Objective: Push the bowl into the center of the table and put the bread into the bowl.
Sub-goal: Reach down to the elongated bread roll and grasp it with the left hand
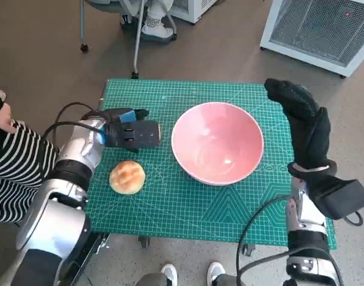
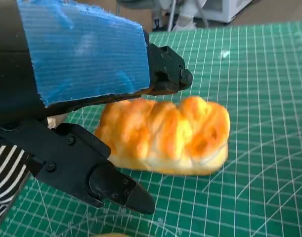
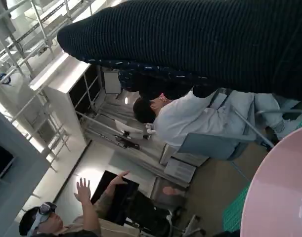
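Note:
A pink bowl [image 1: 217, 143] stands empty on the green cutting mat [image 1: 170, 208], a little right of its middle; its rim also shows in the right wrist view [image 3: 284, 192]. A round golden bread [image 1: 127, 177] lies on the mat near the left front. My left hand [image 1: 131, 132] hovers just beyond the bread, left of the bowl, holding nothing. In the left wrist view another, long bread [image 2: 165, 136] lies on the mat, framed by the spread black fingers [image 2: 106, 182] below the taped back [image 2: 81, 59]. My right hand [image 1: 301, 119] is raised beside the bowl's right rim, fingers stretched out, empty.
A person's striped sleeve [image 1: 15, 167] is close to my left arm. A white grilled unit [image 1: 324, 30] stands on the floor at the back right. Chair legs and a foot [image 1: 152, 24] are behind the table; shoes [image 1: 170, 274] show at the front edge.

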Robot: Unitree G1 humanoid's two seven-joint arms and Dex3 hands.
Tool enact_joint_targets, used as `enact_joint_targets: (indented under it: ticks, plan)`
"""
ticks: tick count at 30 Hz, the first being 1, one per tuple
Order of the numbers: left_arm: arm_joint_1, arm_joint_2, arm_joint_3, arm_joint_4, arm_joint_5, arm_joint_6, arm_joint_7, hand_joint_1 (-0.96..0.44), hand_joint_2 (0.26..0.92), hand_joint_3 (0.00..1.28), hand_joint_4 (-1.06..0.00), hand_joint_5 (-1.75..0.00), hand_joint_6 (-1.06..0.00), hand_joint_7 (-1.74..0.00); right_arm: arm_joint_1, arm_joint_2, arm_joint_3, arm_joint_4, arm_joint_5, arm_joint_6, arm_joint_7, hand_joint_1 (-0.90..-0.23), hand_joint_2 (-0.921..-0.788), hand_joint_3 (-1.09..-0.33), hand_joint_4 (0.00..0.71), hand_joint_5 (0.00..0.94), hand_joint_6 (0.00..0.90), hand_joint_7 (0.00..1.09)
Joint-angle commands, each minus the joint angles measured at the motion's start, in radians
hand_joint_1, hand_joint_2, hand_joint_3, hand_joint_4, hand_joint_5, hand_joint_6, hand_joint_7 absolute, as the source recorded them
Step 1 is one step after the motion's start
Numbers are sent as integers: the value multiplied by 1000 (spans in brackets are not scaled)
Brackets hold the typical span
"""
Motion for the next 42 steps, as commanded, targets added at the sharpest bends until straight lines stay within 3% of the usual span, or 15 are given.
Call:
enact_joint_targets:
  ticks: [1, 10, 16, 17, 20, 23, 28, 30, 35, 40, 42]
  plan:
    - [-2, -18, -13, 13, 14, 16, 50, -302, 752, 3, -127, -20, -270, -15, 26, 3, 3, -3, -10, 14, -11, -793, -921, -761, 176, 4, 94, 391]
    - [32, -23, -41, 16, 46, -15, 196, -141, 792, 8, -404, -32, -533, -63, 42, 9, 9, -36, -5, 33, -17, -792, -921, -761, 178, 3, 91, 398]
    - [31, -23, -46, 19, 43, -18, 203, -128, 800, 6, -448, -21, -577, -56, 44, 9, 10, -43, -5, 38, -19, -792, -921, -761, 178, 3, 89, 401]
    - [43, -19, -64, 18, 60, -36, 242, -128, 800, 6, -449, -20, -579, -55, 46, 8, 9, -41, -2, 38, -18, -792, -921, -761, 178, 3, 89, 402]
    - [60, -15, -95, 20, 91, -63, 302, -104, 821, 12, -649, -115, -705, -110, 47, 7, 6, -38, 3, 36, -16, -791, -921, -761, 176, 2, 88, 404]
    - [60, -17, -99, 24, 95, -65, 299, -97, 827, 12, -724, -155, -745, -126, 46, 7, 6, -36, 4, 35, -15, -789, -921, -761, 174, 1, 87, 405]
    - [61, -19, -111, 28, 101, -62, 297, -92, 834, 3, -632, -698, -799, -173, 47, 10, 8, -39, 2, 35, -18, -781, -921, -761, 170, 0, 85, 409]
    - [64, -19, -114, 29, 106, -62, 299, -92, 836, 2, -617, -776, -805, -193, 47, 11, 8, -38, 1, 34, -19, -780, -921, -761, 169, 0, 85, 411]
    - [68, -19, -120, 30, 116, -63, 308, -93, 841, 1, -654, -684, -747, -410, 47, 11, 9, -37, 2, 34, -18, -778, -921, -761, 166, 0, 83, 414]
    - [70, -19, -123, 31, 117, -63, 309, -91, 847, 1, -667, -683, -721, -507, 52, 12, 9, -43, 4, 35, -16, -769, -921, -761, 165, 0, 82, 417]
    - [71, -18, -123, 31, 116, -62, 310, -225, 883, 44, -652, -745, -690, -868, 54, 12, 9, -46, 7, 36, -14, -765, -921, -762, 165, 0, 81, 418]
